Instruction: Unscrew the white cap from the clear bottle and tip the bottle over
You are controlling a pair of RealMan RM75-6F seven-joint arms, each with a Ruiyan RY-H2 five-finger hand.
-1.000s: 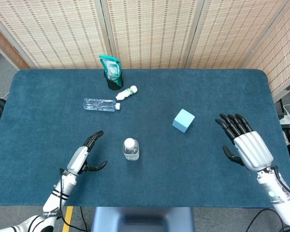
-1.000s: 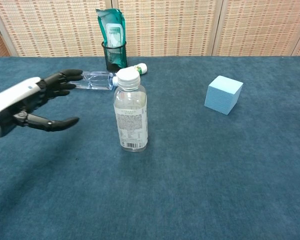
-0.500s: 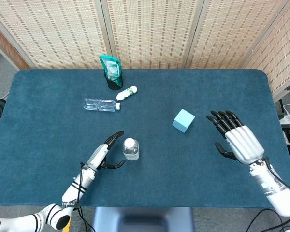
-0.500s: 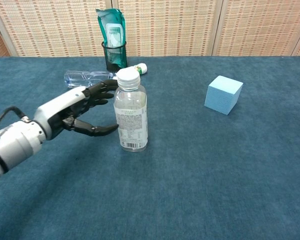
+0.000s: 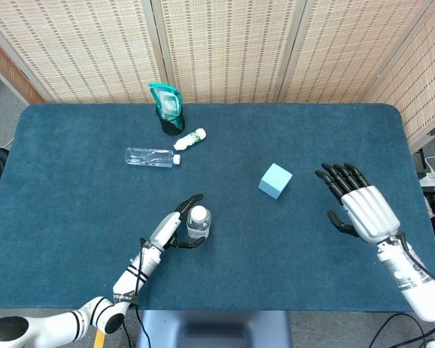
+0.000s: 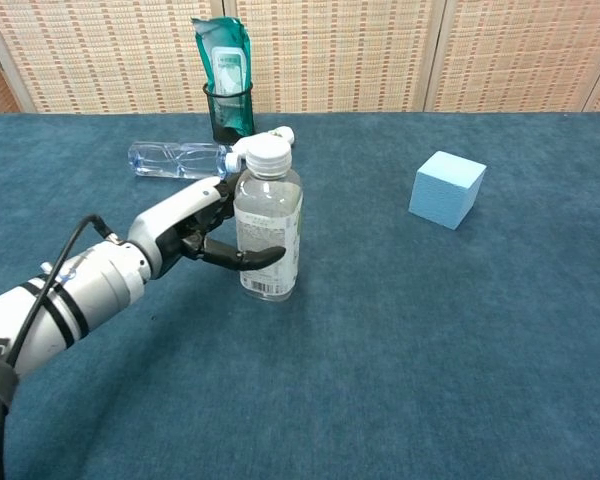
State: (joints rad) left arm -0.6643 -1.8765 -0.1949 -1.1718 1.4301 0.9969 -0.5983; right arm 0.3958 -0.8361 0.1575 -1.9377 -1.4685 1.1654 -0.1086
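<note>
Clear bottle (image 6: 267,235), upright, desk centre-front: I am wrapping left hand (image 6: 195,225) around its body from 9 o'clock. Right hand (image 5: 362,206) waiting spread, holding nothing; firm grip needed before twisting white cap (image 6: 266,151).

Left hand (image 6: 195,228): showing a white shell over the back, black fingers (image 6: 242,258) tapering to slim tips. Left forearm (image 6: 55,305): wearing glossy white round casing, banded by narrow black rings near the wrist; black cable (image 6: 65,258) looping off the top of the casing and running back along it; partial dark lettering showing on the casing at the frame edge, unreadable.

Right hand (image 5: 361,206): showing a broad white ribbed back plate, black fingers (image 5: 339,179) and black thumb. Right forearm (image 5: 415,283): white, segmented, carrying small round fittings along the side; thin dark cable trailing at the lower edge.
</note>
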